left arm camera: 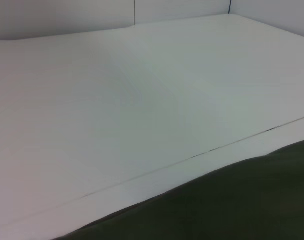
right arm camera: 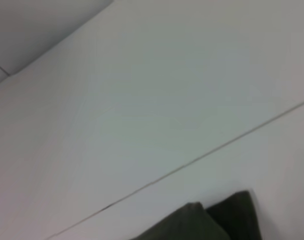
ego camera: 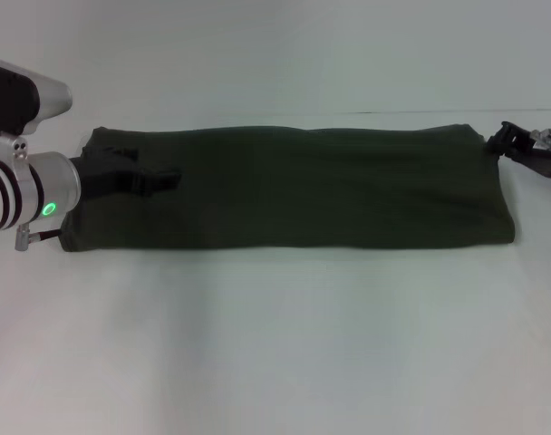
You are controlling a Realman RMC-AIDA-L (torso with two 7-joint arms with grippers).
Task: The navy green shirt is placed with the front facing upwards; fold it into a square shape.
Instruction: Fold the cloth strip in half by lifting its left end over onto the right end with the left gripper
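Observation:
The navy green shirt (ego camera: 294, 186) lies on the white table as a long, dark olive band running left to right, with no lettering showing. My left gripper (ego camera: 158, 179) is low over the shirt's left end, black against the dark cloth. My right gripper (ego camera: 509, 140) sits at the shirt's far right corner, close to or touching its edge. An edge of the shirt (left arm camera: 232, 205) shows in the left wrist view. A corner of the shirt (right arm camera: 207, 222) shows in the right wrist view. Neither wrist view shows a gripper.
The white table (ego camera: 275, 344) stretches wide in front of the shirt. A thin seam (ego camera: 439, 112) runs across the surface just behind the shirt, and the seam (left arm camera: 192, 157) also shows in the left wrist view. A pale wall rises at the back.

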